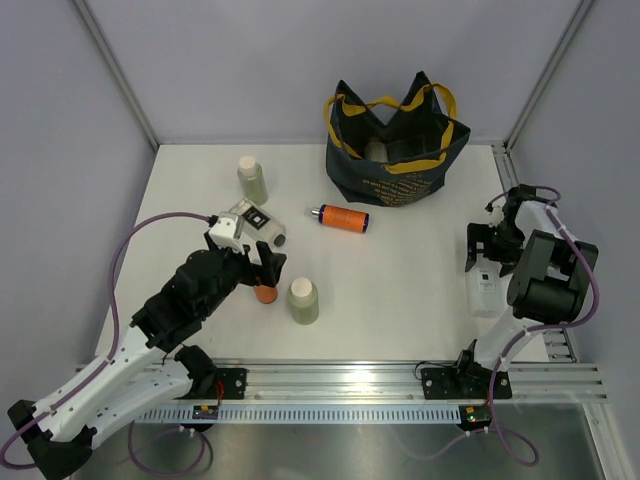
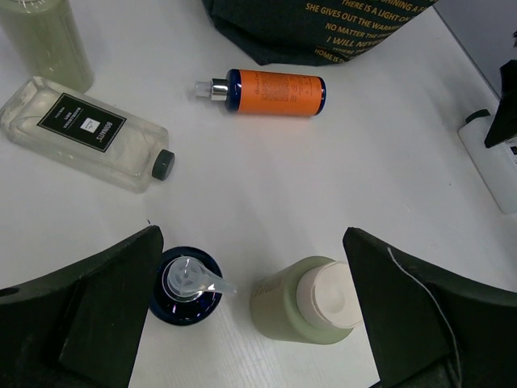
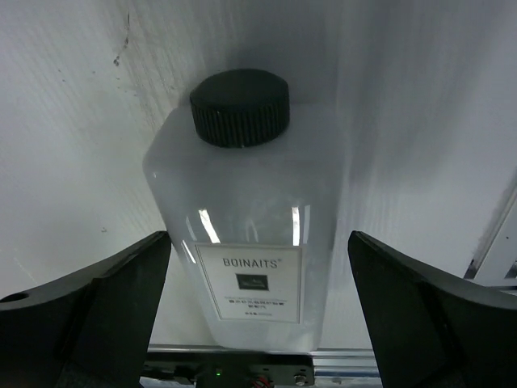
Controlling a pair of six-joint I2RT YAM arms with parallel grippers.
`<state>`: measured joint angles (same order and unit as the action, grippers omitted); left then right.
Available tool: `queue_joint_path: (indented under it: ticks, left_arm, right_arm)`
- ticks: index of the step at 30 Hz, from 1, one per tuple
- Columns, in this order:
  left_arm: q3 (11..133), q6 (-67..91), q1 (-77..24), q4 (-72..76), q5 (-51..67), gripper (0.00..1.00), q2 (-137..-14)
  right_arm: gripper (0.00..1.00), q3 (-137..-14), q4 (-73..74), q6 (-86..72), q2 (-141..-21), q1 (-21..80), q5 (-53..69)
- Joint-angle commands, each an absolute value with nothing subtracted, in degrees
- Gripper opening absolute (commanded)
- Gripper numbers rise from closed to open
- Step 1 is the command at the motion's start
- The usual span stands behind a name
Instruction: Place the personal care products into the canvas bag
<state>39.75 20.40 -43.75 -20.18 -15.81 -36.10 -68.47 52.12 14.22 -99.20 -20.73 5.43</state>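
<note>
Now empty, wide-spread: left gripper (image 2: 252, 267) over pump bottle (image 2: 186, 284), right gripper (image 3: 258, 242) over white bottle (image 3: 250, 186).

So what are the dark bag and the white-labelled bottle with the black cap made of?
The bag looks like matte woven fabric, probably canvas: it slumps and creases. The bottle is translucent and glossy, with glints; plastic or glass, I can't tell. Its ribbed cap looks like matte plastic.

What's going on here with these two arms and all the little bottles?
Two robot arms are meant to pack toiletry bottles into the navy canvas bag at the back. Neither holds anything; both grippers are open. The left gripper hovers over an upright orange pump bottle and a pale green bottle. The right gripper hangs over a white rectangular bottle.
</note>
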Motion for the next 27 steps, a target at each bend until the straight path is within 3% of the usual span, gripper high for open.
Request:
queue_joint_path:
  ticks: [1, 9, 12, 13, 16, 18, 20, 22, 27]
  left_arm:
    - [39.4, 21.3, -43.5, -16.3, -15.5, 0.99, -35.9]
    - [39.9, 22.0, -43.4, -13.9, -13.8, 0.99, -38.8]
    - [40.8, 22.1, -43.4, -12.9, -13.4, 0.99, -40.0]
    - [41.0, 22.1, -43.4, -12.7, -13.3, 0.99, -40.7]
    - [42.4, 21.9, -43.4, -12.2, -12.6, 0.99, -42.5]
    - [44.2, 22.1, -43.4, -12.6, -11.4, 0.99, -43.5]
    - [45.7, 22.8, -43.4, -12.3, -9.5, 0.99, -44.8]
    - [46.5, 23.7, -43.4, -11.2, -8.0, 0.99, -45.8]
    - [49.2, 26.2, -43.4, -7.7, -4.0, 0.99, -50.4]
  right_arm:
    - [0.99, -66.9, 47.1, 12.9, -102.4, -17.7, 0.4]
    - [0.96, -70.4, 48.8, 12.6, -109.1, -14.3, -7.2]
    - [0.79, -72.0, 50.4, 13.3, -110.6, -14.2, -6.9]
    - [0.64, -72.5, 51.1, 13.4, -111.1, -14.2, -6.0]
    - [0.37, -74.6, 53.5, 13.2, -112.8, -14.2, 2.2]
    - [0.28, -75.8, 53.4, 12.4, -112.2, -14.8, 4.4]
    - [0.17, -79.0, 55.7, 13.4, -112.1, -18.4, 16.4]
    - [0.14, -81.6, 60.7, 14.9, -113.9, -21.8, 29.9]
    - [0.02, -85.0, 65.8, 19.3, -119.5, -24.0, 44.6]
